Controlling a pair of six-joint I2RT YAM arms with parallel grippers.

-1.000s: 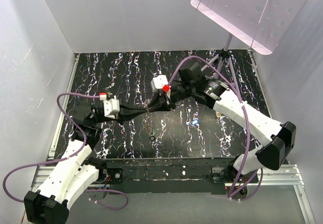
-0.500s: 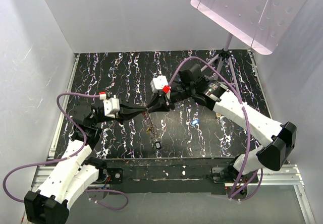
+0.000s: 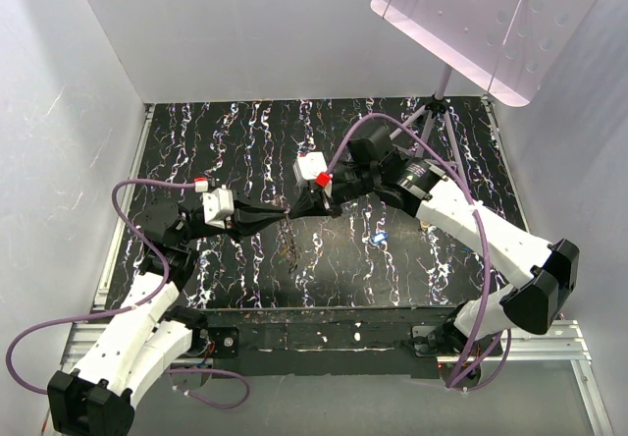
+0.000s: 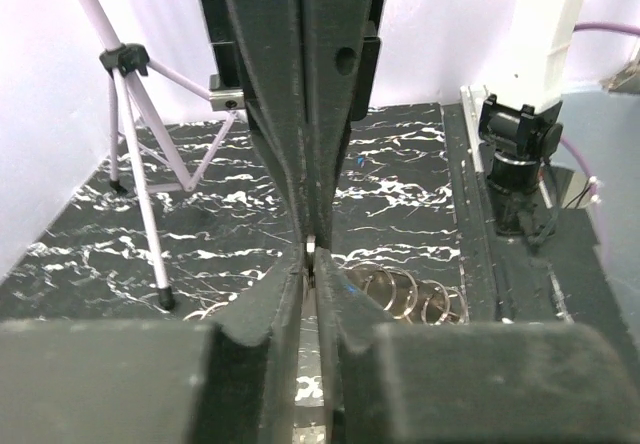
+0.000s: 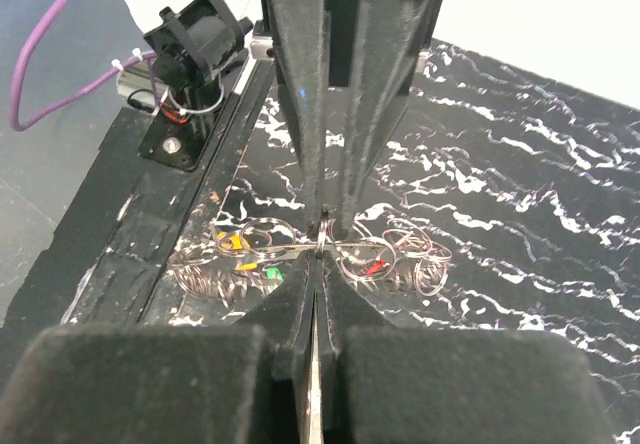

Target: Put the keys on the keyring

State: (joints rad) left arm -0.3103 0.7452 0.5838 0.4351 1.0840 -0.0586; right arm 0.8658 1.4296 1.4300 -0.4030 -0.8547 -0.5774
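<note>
I have both arms reaching in over the middle of the counter (image 3: 216, 141), tips meeting nose to nose. The left gripper (image 3: 282, 216) comes in from the left edge side and the right gripper (image 3: 297, 210) from the right, and the two are touching or very nearly so.

On the right wrist camera my fingers (image 5: 285, 309) are pressed together with only a hairline between them. A thin bright metal piece (image 5: 321, 236) shows in that line at the tips. The left wrist camera shows the same on the other side, the pads not quite closed around that same sliver where the opposite fingers come down to meet them. I cannot tell whether the sliver is a key blade seen edge-on or a turn of ring wire.

The keyring (image 5: 215, 279) hangs just below the meeting point. It looks like a tangle of wire loops and grey blades hanging from the gripper tips. Among it I can pick out keys (image 5: 243, 244) with yellow, green and red caps. From the top view the bunch is only a small glinting patch.

A small blue object (image 3: 378, 238) lies apart, towards the right edge. A tripod (image 3: 437, 112) stands near the far right corner, carrying a pink panel (image 3: 491, 24).
</note>
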